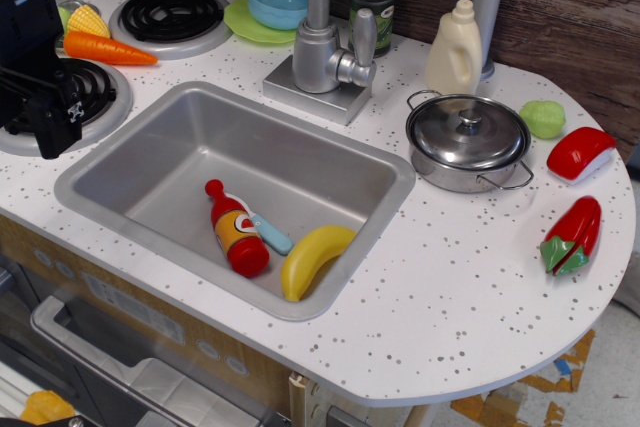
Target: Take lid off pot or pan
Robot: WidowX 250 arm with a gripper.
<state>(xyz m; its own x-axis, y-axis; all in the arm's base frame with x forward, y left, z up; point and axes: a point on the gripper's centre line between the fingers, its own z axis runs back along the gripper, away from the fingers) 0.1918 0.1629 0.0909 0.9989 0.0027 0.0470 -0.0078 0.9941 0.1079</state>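
Over at the far left edge, the black gripper hangs above the stove burner, nothing in it as far as I can see, but honestly can't tell how wide the fingers are since it's all dark. Carrot and corn sit just behind it. Sink is in the middle with a ketchup bottle and banana lying in it. The lid is well apart on the right, sitting closed on the pot, knob up. A white bottle stands just behind the pot, red pepper to its right.
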